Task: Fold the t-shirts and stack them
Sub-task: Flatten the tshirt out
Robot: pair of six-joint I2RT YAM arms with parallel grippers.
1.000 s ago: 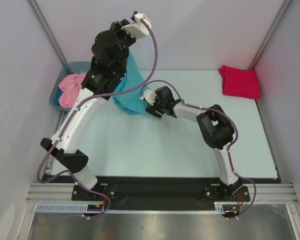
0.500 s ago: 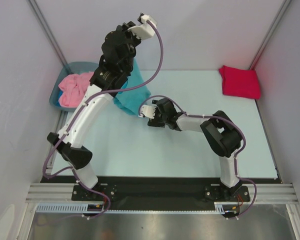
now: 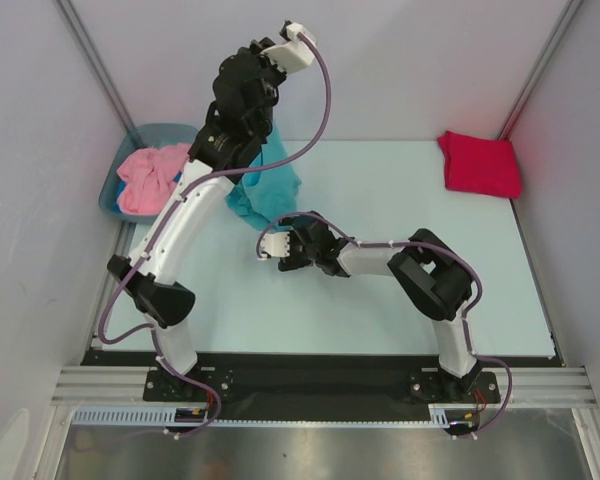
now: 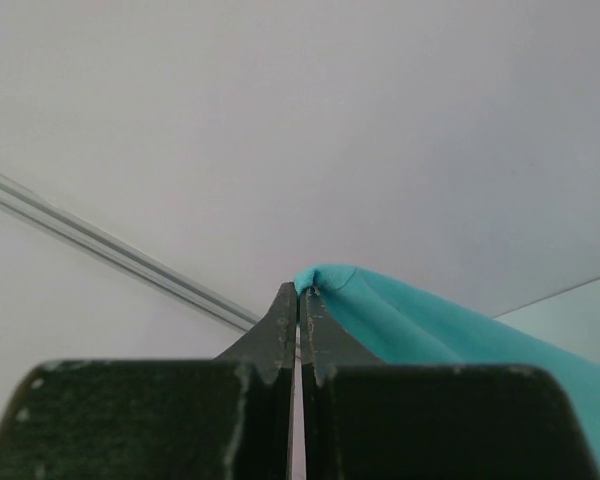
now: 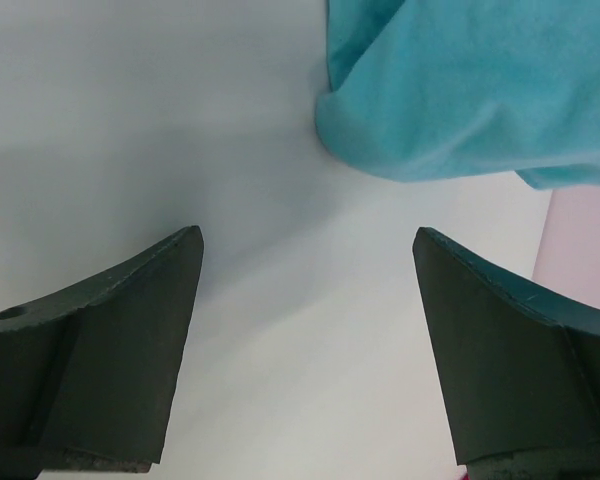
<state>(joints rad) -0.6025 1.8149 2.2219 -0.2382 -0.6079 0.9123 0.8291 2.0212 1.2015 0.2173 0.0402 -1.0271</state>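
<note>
Pinches a fold of the soft turquoise cloth t-shirt [image 3: 277, 185] between the tightly pressed-together tips of the left pincer [image 4: 300, 292], raised high over the far left part of the pale counter [image 3: 380, 310]. Lets the cloth hang down from that grip in a narrow drape; cannot tell whether its lower end touches the counter. Holds the right pincer [image 5: 307, 240] low over the counter, spread wide with nothing between its tips, just short of the shirt's rounded lower edge and apart from it. Shows the crimson red cloth t-shirt [image 3: 478, 162] folded into a flat rectangle at the counter's far right corner, well apart from both arms. Shows the crumpled pink cloth t-shirt [image 3: 145, 180] heaped inside the grey-blue plastic tub [image 3: 170, 133] at the counter's far left corner.
</note>
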